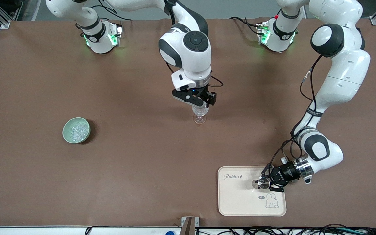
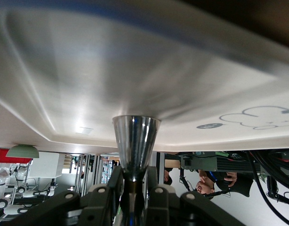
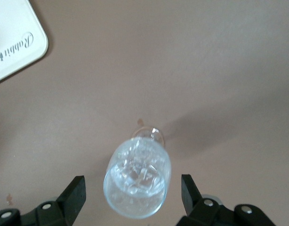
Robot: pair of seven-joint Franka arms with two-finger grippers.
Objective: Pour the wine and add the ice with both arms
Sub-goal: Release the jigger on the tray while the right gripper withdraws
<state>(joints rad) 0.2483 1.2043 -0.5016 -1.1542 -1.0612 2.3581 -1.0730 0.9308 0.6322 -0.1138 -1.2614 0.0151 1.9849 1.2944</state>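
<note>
Nearest the front camera lies the cream tray (image 1: 237, 202), with its rabbit drawing and the word "Rabbit". My left gripper (image 1: 262, 183) is low over it, opening around the narrow neck of a small shiny metal cup (image 1: 263, 183). In my left wrist view the cup (image 2: 135, 141) flares out from between my fingers (image 2: 117, 181) toward the tray's pale surface (image 2: 135, 61); its mouth is hidden from that side, and I cannot tell whether it touches the tray (the front view shows only a grey disc there).

Farther from the camera, toward my right arm's end of the table, the pale green bowl (image 1: 76, 130) holds the ice (image 1: 79, 130), glistening chunks too small to count.

Farther again, mid-table, stands the stemmed wine glass (image 1: 199, 115). My right gripper (image 1: 198, 105) hangs straight above it and covers its rim in the front view. In my right wrist view both fingers (image 3: 75, 193) stand wide apart, clear of the glass (image 3: 137, 179) and grasping nothing. Ice (image 3: 140, 172) sits inside the bowl of the glass; whether liquid is there too is hard to make out. Its foot (image 3: 151, 134) is plain to see in the front view.
</note>
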